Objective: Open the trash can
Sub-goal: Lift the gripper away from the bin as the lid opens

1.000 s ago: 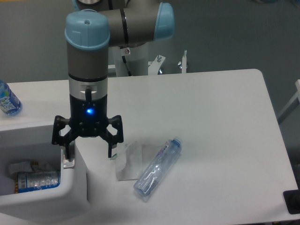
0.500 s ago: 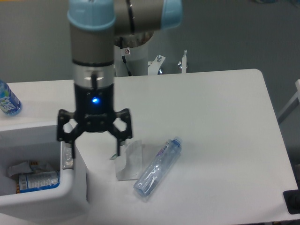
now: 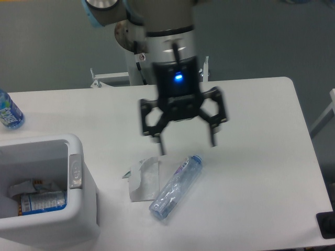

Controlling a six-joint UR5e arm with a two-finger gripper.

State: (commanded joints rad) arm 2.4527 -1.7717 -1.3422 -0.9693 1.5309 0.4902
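nearest us, at the lower left, we see the trash can [image 3: 78, 219], a boxy white bin on the table [image 3: 251, 136]. its top is open: we look straight down into it and see litter [image 3: 36, 201] lying inside, a blue and white wrapper among crumpled bits. no lid shows over the opening. a grey button strip [image 3: 75, 171] sits on the bin's right rim.

just right of the bin, a clear bottle [image 3: 175, 188] lies on its side, its cap pointing up and right, beside a crumpled white wrapper [image 3: 144, 178] that it seems to touch.

above these we find the gripper [image 3: 186, 145], hanging over the table with its two dark fingers [image 3: 213, 137] spread wide and nothing between them. a blue light glows on its body.

what changed: a second ago the gripper stood right at the bin's right rim, one finger by the button strip. half a second ago it had lifted a little. now it has swung off to the right and upward, well apart from the bin, and hangs over the bottle and wrapper.

we judge from this that the opening is done and the arm is pulling away.

farthest off, at the left edge, a second bottle [image 3: 9, 112] with a blue label stands partly out of view.
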